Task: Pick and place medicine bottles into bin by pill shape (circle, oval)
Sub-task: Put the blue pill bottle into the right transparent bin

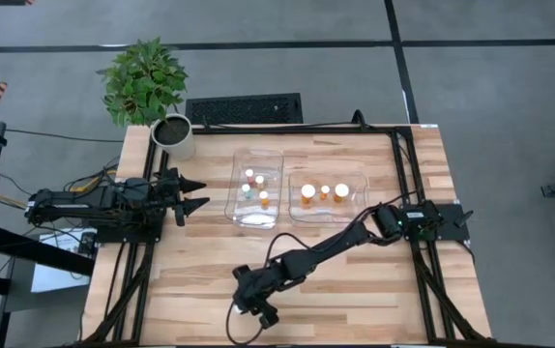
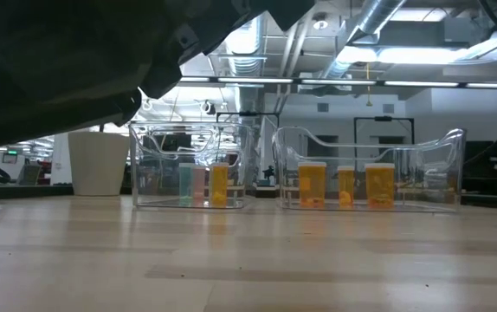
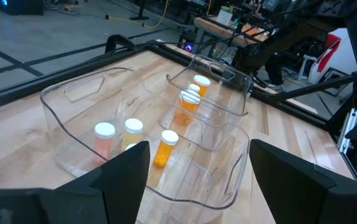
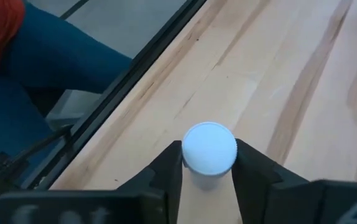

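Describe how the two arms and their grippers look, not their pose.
Both arms are dark, jointed, with black cables running along them to bases at the table's sides. The left gripper has two pointed, tapering black fingers. The right gripper has flat, matte black fingers. No markings are visible.

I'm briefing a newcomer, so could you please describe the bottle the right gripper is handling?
Start at the two clear bins mid-table, then follow the right arm to the near edge. Between the right gripper fingers stands a white-capped bottle, the only one outside the bins.

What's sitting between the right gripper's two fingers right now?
A white-capped medicine bottle stands upright on the table between the right gripper fingers, seen from above in the right wrist view.
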{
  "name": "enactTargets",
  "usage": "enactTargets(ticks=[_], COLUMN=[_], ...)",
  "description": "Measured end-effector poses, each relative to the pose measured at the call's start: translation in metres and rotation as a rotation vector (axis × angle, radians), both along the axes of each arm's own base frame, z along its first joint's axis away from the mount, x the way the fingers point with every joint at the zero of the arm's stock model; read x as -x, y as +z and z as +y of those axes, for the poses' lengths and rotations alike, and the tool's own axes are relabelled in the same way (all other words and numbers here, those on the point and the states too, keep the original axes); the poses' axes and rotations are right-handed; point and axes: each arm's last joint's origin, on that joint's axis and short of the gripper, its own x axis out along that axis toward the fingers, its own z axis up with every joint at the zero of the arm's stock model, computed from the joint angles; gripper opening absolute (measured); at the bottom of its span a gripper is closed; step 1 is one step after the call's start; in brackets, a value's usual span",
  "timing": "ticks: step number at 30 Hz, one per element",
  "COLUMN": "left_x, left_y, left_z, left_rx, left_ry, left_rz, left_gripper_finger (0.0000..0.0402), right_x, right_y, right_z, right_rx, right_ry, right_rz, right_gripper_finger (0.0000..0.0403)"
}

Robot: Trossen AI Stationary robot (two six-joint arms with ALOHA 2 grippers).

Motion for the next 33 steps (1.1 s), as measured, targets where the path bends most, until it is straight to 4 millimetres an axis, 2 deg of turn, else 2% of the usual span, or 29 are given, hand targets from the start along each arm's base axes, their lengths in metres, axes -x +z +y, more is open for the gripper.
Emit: enactTargets(ticks=[4, 7, 12, 18, 22, 25, 28, 33], left_x=[0.0, 0.0, 0.0, 0.0, 0.0, 0.001, 0.001, 0.001], left_y=[0.0, 0.0, 0.0, -0.001, -0.002, -0.003, -0.003, -0.002], left_z=[0.0, 0.0, 0.0, 0.0, 0.0, 0.0, 0.0, 0.0], left_rx=[0.0, 0.0, 0.0, -0.003, -0.005, -0.017, -0.034, -0.04], left_ry=[0.0, 0.0, 0.0, -0.001, -0.002, -0.005, -0.009, -0.008], left_rz=[0.0, 0.0, 0.001, 0.015, 0.024, 0.035, 0.044, 0.036], left_gripper_finger=[0.027, 0.027, 0.027, 0.027, 0.027, 0.027, 0.027, 0.027], right_x=[-0.002, 0.0, 0.014, 0.048, 0.08, 0.117, 0.16, 0.219], right_y=[0.001, 0.012, 0.054, 0.107, 0.141, 0.156, 0.156, 0.135], right_z=[-0.005, -0.012, -0.032, -0.074, -0.107, -0.133, -0.159, -0.194], right_rx=[0.004, 0.02, 0.072, 0.136, 0.141, 0.117, 0.121, 0.181], right_ry=[-0.003, 0.01, 0.033, -0.005, -0.056, -0.139, -0.293, -0.546], right_rz=[-0.001, 0.003, 0.045, 0.203, 0.244, 0.242, 0.215, 0.097], right_gripper_finger=[0.0133, 0.0133, 0.0128, 0.0131, 0.0131, 0.0131, 0.0132, 0.0132])
